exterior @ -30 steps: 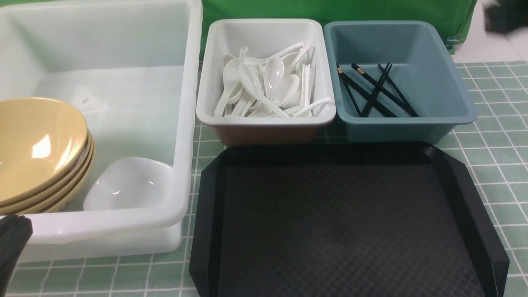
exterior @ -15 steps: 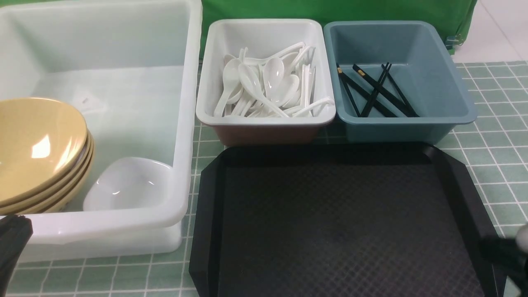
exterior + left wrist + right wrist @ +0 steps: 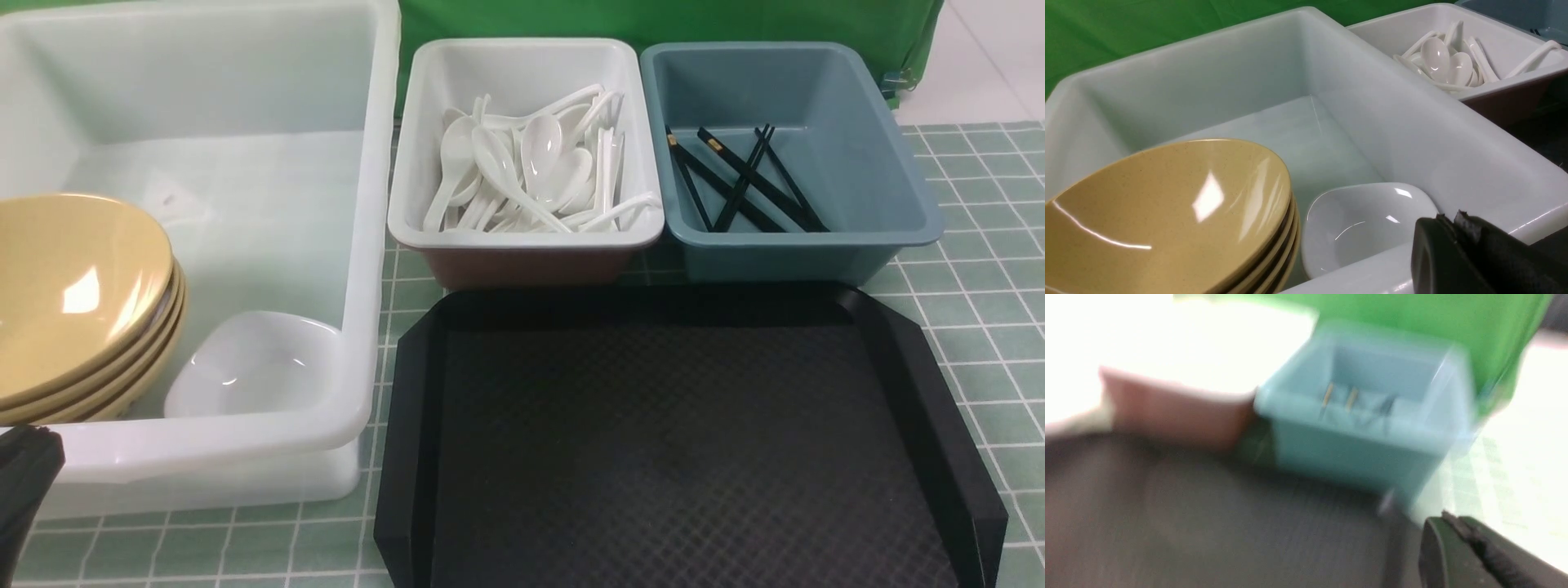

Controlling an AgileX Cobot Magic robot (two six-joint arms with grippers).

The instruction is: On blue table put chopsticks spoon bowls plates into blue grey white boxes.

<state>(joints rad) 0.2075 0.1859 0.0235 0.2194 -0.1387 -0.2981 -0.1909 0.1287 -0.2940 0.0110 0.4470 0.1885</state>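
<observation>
Tray [image 3: 678, 441] bare at 6 o'clock, left gripper [image 3: 24, 469] closed, empty, at tub [image 3: 359, 245] rim, 8 o'clock, right gripper [image 3: 1457, 531] closed, empty

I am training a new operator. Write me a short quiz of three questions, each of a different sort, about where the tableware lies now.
1. True or false: the black tray carries a bowl.
2. Which bin holds the chopsticks? A. the white bin B. the blue-grey bin C. the large tub
3. Fill in: beside the stacked tan bowls in the large tub lies a small white ____.

Key: 1. False, nothing is on it. 2. B; the white bin holds spoons. 3. bowl.
</observation>
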